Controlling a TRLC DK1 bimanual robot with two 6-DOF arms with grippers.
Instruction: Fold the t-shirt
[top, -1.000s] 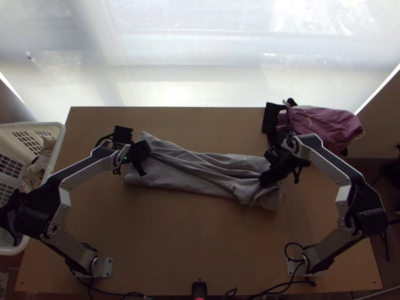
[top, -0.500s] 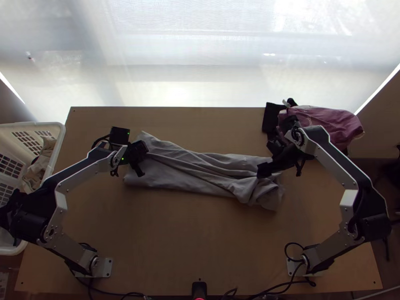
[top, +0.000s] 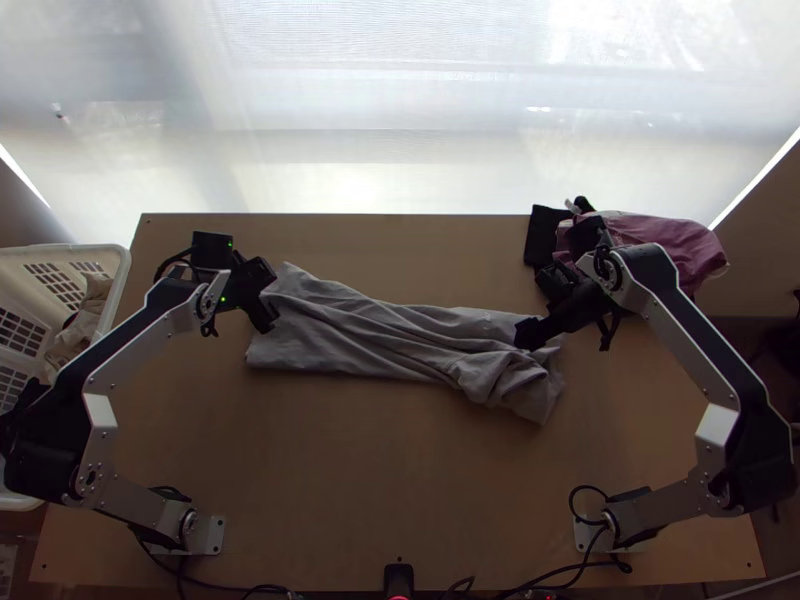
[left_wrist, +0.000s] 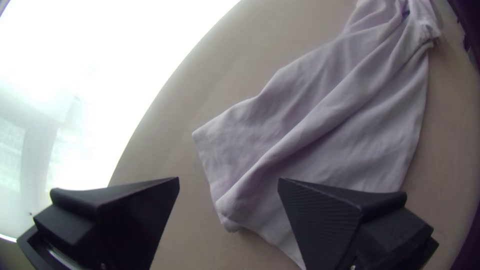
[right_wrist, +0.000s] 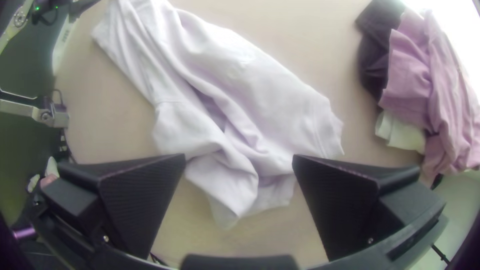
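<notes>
A: Start with the left wrist view. Found what?

B: Found the left gripper (left_wrist: 228, 181) with fingertips apart, clamped on nothing, at the smoother end of the t-shirt (left_wrist: 320, 115). Recorded long creases running down the cloth. Cannot confirm contact.

A: Proceed to the right wrist view.

B: Noted the right gripper (right_wrist: 239, 159) likewise apart, empty, over the crumpled end. Observed layers heaped on one another there, with a pile of pink and dark clothing (right_wrist: 410, 80) off to one side.

A: And in the top view?

B: Located the t-shirt lying lengthwise between the left and right edges of the table (top: 400, 480), bunched into a long strip, somewhat towards the far edge. Logged one gripper by each end, and the pile at the far right corner.

A: Judged fit for folding?

B: Not in this condition — recommend spreading first. Open out the crumpled end before any pull. Then pinch the outer edge only, avoiding buried layers. Draw towards the near edge, low and evenly, to limit fresh creases. Release gently, check for trapped folds — and only then fold.
</notes>
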